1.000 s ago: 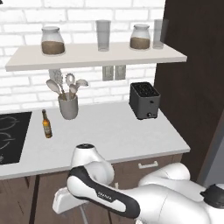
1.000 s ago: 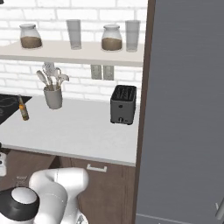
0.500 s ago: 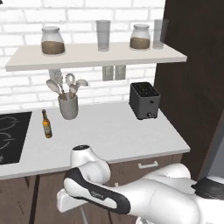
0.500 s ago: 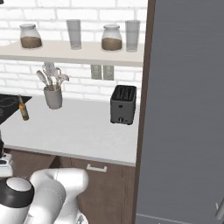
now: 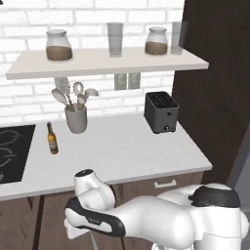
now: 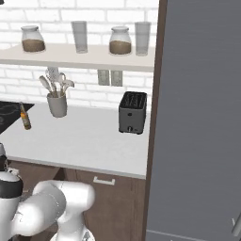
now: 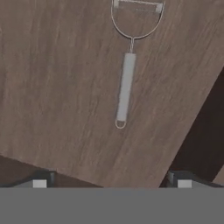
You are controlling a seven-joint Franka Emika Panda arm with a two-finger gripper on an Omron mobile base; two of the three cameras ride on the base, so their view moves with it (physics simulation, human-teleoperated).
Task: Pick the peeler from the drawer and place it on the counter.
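A white brick wall point(image 5: 29, 97) carries a pale shelf point(image 5: 105, 62), beside a tall dark cabinet point(image 6: 197, 117).

The peeler point(image 7: 124, 85) is a slim grey metal utensil with a straight handle, a small ring at its near end and a rounded forked head. It lies flat on the brown wooden drawer floor point(image 7: 57, 87). The counter point(image 5: 127, 151) is a long pale worktop over dark brown cabinet fronts.

Bright, even, soft-edged rendered light
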